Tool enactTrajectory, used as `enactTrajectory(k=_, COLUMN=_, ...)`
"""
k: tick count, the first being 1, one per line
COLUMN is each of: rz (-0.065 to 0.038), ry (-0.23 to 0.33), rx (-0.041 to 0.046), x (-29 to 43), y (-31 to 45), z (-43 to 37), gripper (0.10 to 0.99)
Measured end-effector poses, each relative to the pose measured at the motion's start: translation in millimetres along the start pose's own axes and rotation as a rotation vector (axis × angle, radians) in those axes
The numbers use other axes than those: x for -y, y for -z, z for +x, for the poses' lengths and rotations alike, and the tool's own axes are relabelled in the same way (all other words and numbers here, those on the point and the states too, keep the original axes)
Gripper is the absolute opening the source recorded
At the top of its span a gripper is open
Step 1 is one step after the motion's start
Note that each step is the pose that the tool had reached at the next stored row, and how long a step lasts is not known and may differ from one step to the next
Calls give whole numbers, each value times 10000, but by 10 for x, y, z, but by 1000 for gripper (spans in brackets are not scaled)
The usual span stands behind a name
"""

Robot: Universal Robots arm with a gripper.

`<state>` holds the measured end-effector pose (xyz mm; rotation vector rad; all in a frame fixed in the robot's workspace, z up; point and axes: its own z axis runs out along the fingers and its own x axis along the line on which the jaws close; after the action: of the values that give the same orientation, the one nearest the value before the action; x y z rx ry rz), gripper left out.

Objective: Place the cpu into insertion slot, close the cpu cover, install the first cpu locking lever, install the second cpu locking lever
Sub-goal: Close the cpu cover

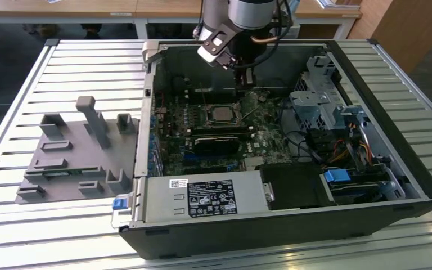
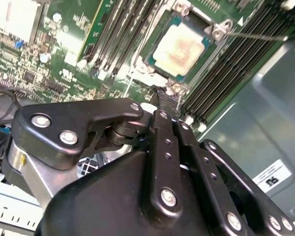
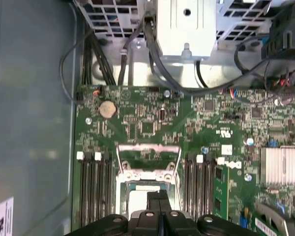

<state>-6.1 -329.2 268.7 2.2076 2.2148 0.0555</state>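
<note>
The cpu (image 2: 183,43), a silvery-beige square chip, lies flat in the insertion slot (image 1: 220,114) on the green board. The cpu cover (image 3: 148,147), a thin metal frame with a square window, stands swung back from the slot, and green board shows through its window. A thin wire locking lever (image 2: 258,35) sticks out beside the slot. In the second wrist view my gripper (image 2: 166,97) hangs just above the slot's edge; the exterior view has the gripper (image 1: 240,76) inside the case, over the board. Its black fingers (image 3: 159,197) are pressed together with nothing between them.
The open computer case (image 1: 385,135) lies on a slatted metal table (image 1: 73,50). A power supply (image 1: 201,197) fills the front, with drive cages and cables (image 1: 336,129) at the exterior view's right. Memory slots (image 3: 93,187) flank the socket. A grey fixture (image 1: 73,152) sits outside the case.
</note>
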Motion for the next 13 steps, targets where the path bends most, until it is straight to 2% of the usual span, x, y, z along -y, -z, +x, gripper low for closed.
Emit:
enactTrajectory(k=5, rz=1, ry=0, rx=2, x=-90, y=-5, z=0, gripper=106)
enactTrajectory(k=9, rz=0, ry=26, rx=-1, x=-127, y=-14, z=0, gripper=106)
enactTrajectory(k=13, rz=1, ry=204, rx=-97, x=-146, y=-26, z=0, gripper=106)
